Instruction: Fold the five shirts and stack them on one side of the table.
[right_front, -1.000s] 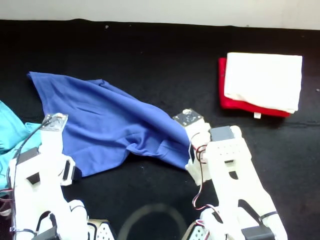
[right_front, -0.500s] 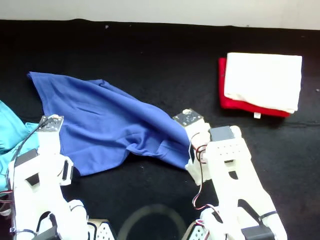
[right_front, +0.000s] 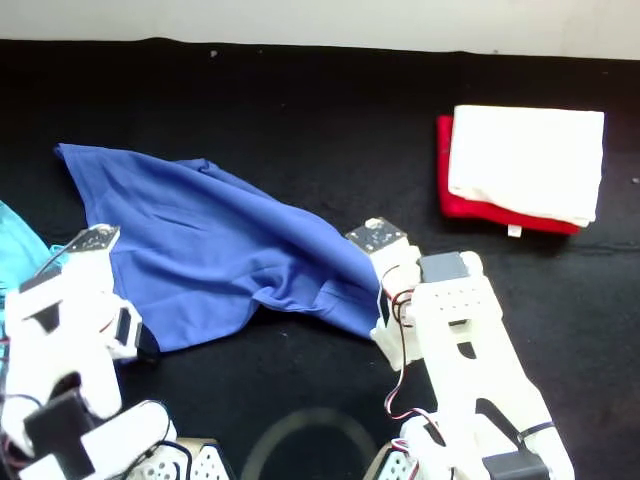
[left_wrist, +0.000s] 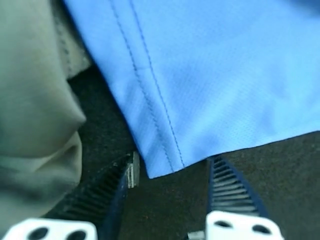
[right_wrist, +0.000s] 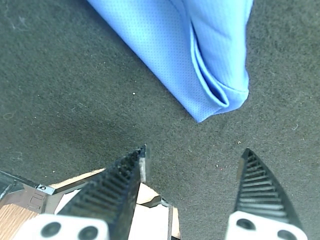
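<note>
Left gripper (left_wrist: 173, 167) stands open astride a hem corner of the blue shirt (right_front: 220, 250), crumpled left of the counter's (right_front: 300, 100) middle. Right gripper (right_wrist: 195, 151), open too, hangs just beside its other corner. Folded white shirt (right_front: 525, 160) tops red shirt (right_front: 447, 190) by the right edge.

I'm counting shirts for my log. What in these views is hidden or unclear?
Teal shirt, high view: cut off by the left edge, partly behind the left arm.
Red shirt, high view: mostly under the white shirt; its fold is hidden.
Blue shirt, high view: near edge behind the left arm and right arm.
Pale cloth, left wrist view: blurred; which garment, cannot tell.
</note>
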